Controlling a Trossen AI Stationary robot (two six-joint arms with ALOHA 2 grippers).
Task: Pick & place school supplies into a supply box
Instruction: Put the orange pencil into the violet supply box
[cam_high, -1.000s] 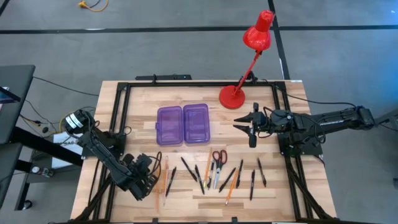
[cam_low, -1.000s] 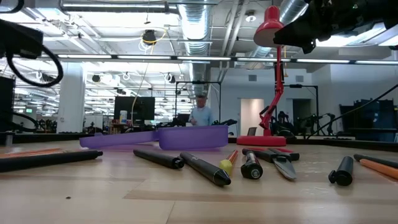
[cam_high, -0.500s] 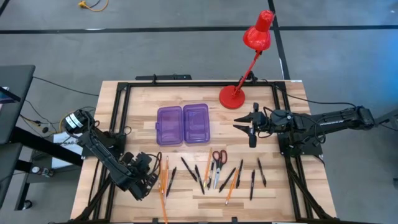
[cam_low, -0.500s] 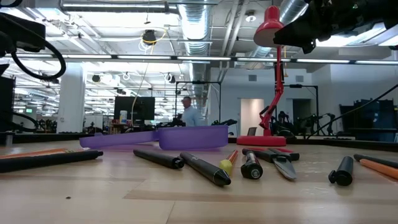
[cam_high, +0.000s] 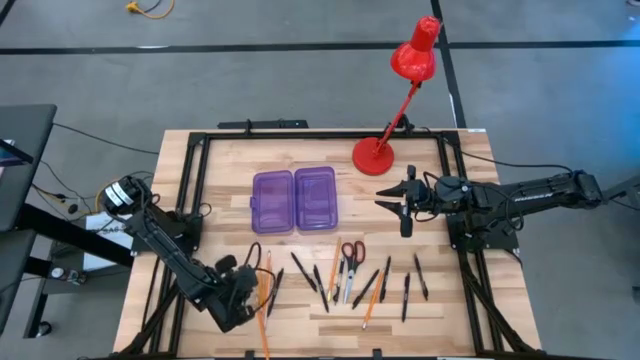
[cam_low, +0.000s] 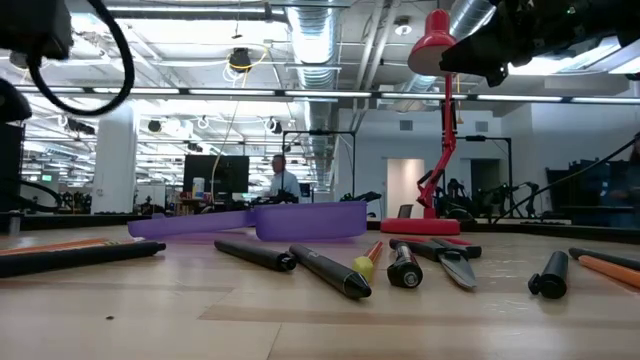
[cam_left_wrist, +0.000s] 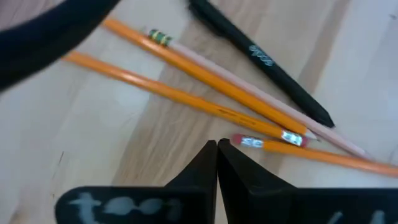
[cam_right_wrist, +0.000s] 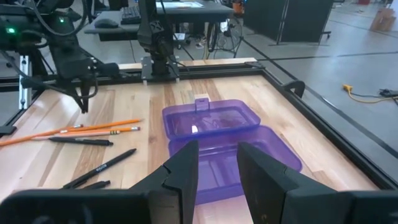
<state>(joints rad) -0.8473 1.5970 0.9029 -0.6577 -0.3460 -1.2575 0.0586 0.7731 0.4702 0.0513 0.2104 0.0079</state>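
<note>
While the supply box (cam_high: 294, 201) lay open and looked empty near the middle of the surface (cam_high: 440, 310) in the high view, the school supplies lay in a loose row nearer the front edge, red-handled scissors (cam_high: 350, 262) among them; the left gripper (cam_high: 246, 293) was low over the orange pencils (cam_high: 264, 290) at the row's left end, and the right gripper (cam_high: 392, 198) waited beside the lamp base (cam_high: 375, 156)

Across the low view, pens (cam_low: 330, 270) and scissors lay flat in front of the purple box (cam_low: 300, 219)

Seen from the left wrist, that gripper's (cam_left_wrist: 217, 147) fingers were pressed together with nothing between them, tips just beside a pencil's eraser end (cam_left_wrist: 252, 142). Another closure off the shaft would likely only nudge or roll the pencil away

From the right wrist, its gripper's (cam_right_wrist: 217, 163) fingers stood apart, empty, facing the box (cam_right_wrist: 227, 140)
</note>
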